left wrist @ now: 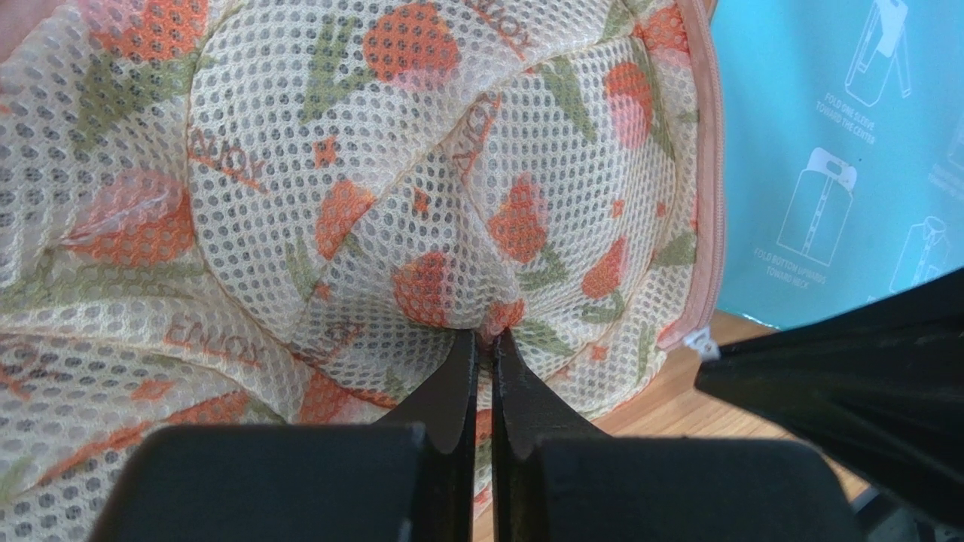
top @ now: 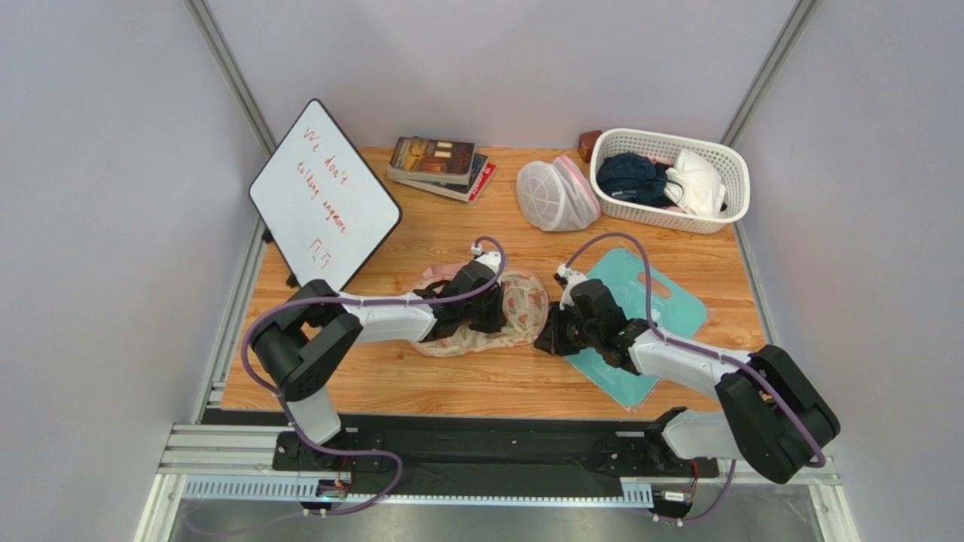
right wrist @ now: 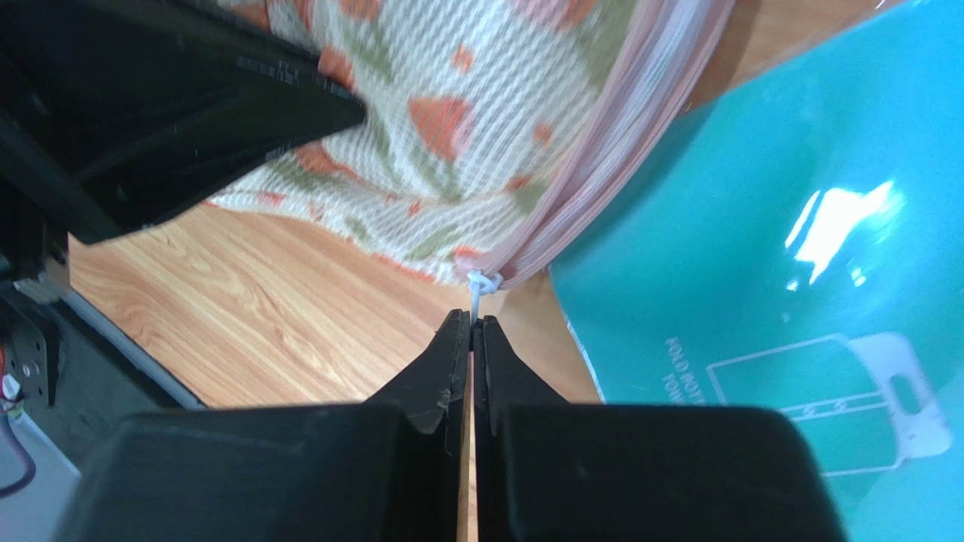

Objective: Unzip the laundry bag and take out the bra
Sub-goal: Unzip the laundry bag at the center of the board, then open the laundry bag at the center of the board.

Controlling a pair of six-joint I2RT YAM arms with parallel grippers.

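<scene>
A flat cream mesh laundry bag printed with orange flowers and edged in pink lies on the wooden table, just beside the left edge of a teal folding board. The left gripper is closed, pinching a fold of the bag's mesh a little farther from the board. The right gripper is closed on the small white zipper pull at the bag's board-side edge. The zipper looks fully done up, so unzipping seems only about to start. No bra shows outside, so removing it remains.
</scene>
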